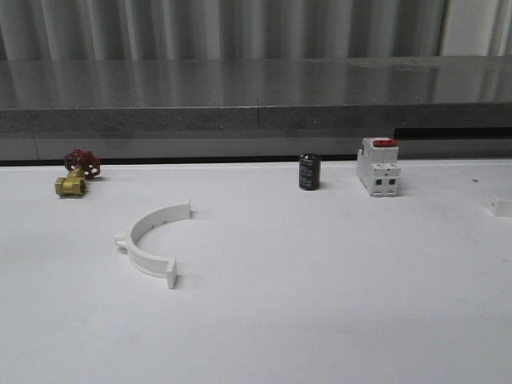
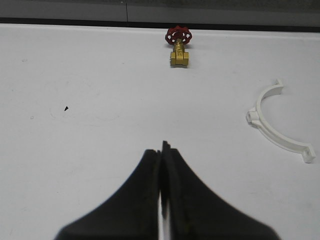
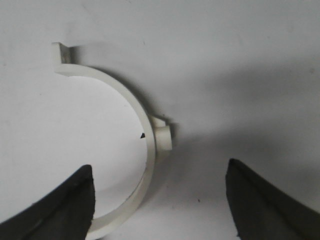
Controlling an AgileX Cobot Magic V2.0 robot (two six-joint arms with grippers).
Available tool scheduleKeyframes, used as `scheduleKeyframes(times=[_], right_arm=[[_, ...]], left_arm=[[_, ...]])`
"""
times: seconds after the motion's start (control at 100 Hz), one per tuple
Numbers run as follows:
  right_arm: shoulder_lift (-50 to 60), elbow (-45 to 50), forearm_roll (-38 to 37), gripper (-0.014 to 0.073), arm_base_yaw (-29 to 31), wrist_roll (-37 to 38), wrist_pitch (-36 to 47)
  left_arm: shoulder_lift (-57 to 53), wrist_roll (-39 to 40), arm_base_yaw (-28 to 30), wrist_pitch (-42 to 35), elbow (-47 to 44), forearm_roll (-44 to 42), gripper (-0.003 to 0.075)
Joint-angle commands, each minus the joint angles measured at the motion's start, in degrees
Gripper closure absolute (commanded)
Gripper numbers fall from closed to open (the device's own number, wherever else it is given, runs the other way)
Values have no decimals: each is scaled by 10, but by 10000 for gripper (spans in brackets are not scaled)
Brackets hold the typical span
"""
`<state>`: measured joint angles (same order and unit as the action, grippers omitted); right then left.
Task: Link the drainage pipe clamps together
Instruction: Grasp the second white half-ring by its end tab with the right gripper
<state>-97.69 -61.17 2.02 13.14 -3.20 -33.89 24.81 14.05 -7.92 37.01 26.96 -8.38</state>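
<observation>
Plenty of bare white surface [image 1: 320, 304] near the front edge. One clamp half [image 1: 150, 240] lies flat left of center, tabs pointing right, well apart from the brass valve [image 1: 76, 174], capacitor [image 1: 310, 172] & breaker [image 1: 379, 166] along the back. Left end effector [image 2: 162, 165] is pressed together w/ nothing in it. Right end effector [image 3: 160, 200] is spread wide above the second clamp half [image 3: 135, 145], not touching it afaict.
</observation>
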Motion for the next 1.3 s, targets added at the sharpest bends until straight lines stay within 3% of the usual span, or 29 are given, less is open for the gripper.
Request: scheduleKeyframes(times=[0.0, 0.44, 0.54, 0.67, 0.82, 1.29], right_arm=[[-16, -34, 5, 53, 5, -25, 25], [-79, -55, 5, 57, 5, -43, 39], [-79, -55, 7, 144, 5, -43, 35], [-79, -55, 14, 355, 5, -43, 28], [-79, -55, 18, 501, 5, -43, 12], [-76, -76, 23, 519, -5, -43, -15]], left_arm=[[2, -1, 2, -41, 16, -4, 741], [2, -1, 2, -41, 16, -4, 741], [2, -1, 2, -41, 16, -4, 741], [2, -1, 2, -41, 16, -4, 741], [2, -1, 2, -41, 16, -4, 741], [2, -1, 2, -41, 16, -4, 741]])
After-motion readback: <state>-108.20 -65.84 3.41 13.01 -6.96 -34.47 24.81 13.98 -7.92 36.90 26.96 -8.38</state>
